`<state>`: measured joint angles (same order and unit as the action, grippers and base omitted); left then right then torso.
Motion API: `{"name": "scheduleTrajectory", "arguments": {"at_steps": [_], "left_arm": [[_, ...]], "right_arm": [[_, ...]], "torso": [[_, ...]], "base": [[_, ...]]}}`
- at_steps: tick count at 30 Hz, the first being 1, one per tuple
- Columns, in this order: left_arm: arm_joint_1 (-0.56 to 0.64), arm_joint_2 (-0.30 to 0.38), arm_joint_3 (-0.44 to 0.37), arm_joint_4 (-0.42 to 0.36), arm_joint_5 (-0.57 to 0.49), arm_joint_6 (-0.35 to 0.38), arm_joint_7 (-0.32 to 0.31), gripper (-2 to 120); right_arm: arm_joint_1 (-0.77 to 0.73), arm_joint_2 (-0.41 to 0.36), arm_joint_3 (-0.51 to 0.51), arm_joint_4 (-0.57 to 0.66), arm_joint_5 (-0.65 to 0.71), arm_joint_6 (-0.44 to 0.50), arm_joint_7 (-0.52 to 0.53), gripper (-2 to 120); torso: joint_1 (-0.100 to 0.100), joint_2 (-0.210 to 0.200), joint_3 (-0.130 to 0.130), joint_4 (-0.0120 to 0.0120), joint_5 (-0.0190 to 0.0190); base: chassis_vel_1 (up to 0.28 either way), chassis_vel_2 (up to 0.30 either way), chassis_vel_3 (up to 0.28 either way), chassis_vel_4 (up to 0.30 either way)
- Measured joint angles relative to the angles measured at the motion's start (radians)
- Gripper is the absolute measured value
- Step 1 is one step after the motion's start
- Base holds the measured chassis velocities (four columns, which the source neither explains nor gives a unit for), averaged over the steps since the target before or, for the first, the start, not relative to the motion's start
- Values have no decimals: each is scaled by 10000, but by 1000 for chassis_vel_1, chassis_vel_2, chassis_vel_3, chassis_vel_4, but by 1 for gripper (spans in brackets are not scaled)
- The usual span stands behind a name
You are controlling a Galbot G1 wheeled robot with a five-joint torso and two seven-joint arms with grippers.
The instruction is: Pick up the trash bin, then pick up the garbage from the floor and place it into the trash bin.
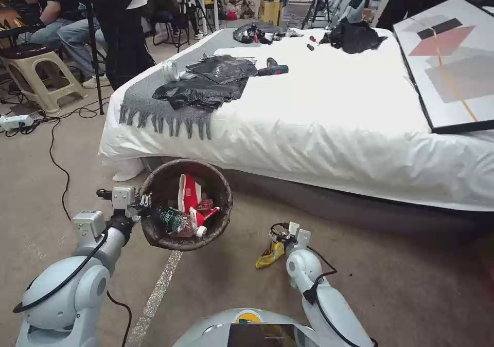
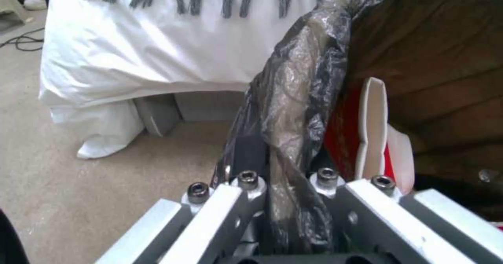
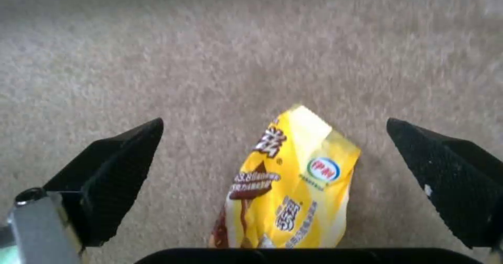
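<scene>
- Nearest the robot: right gripper [image 1: 282, 240] lowered to the carpet [image 1: 360, 265], on the right-hand side of the trash bin [image 1: 154, 234] and a little nearer the robot than it.
- Fingers [image 3: 110, 177] spread wide in the right wrist view, yellow wrapper [image 3: 293, 185] lying flat between them, neither pad touching it: open, nothing gripped.
- Wrapper therefore not yet lifted; by the look of it, the last loose piece of garbage near the bin on this stretch of floor.
- Just left of the bin: left gripper [image 1: 135, 203] clamped on its rim, pinching the folded dark bag [image 2: 298, 110] between closed fingers, as the left wrist view shows.
- Bin apparently held up off the carpet, mouth tipped toward the robot, so the first step judged done.
- Inside the bin: red-and-white snack packets [image 1: 189, 195] and a small green bottle [image 1: 172, 219], so several pieces already collected.
- Left to do, as a judgement: close on the wrapper, carry it across to the bin, drop it in.
- Beyond the bin: bed [image 1: 319, 121] with white cover, black plastic sheets [image 1: 206, 82] and a drill [image 1: 272, 69] lying on top, none of it part of the job.
</scene>
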<state>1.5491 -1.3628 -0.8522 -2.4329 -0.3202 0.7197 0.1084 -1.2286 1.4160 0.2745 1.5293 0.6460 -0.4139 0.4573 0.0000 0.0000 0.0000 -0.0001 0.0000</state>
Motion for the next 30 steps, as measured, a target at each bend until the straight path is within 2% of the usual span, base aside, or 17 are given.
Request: {"name": "scheduleTrajectory", "arguments": {"at_steps": [4,30], "left_arm": [[4,-14,13,2,0,-25,14,3],[53,-86,14,-6,21,-102,86,3]], "right_arm": [[205,17,-14,-309,434,-227,177,100],[933,226,-95,-1925,459,-167,343,100]], "torso": [[0,0,0,0,0],[0,0,0,1,0]], "base": [[0,0,0,0],[0,0,0,0]]}}
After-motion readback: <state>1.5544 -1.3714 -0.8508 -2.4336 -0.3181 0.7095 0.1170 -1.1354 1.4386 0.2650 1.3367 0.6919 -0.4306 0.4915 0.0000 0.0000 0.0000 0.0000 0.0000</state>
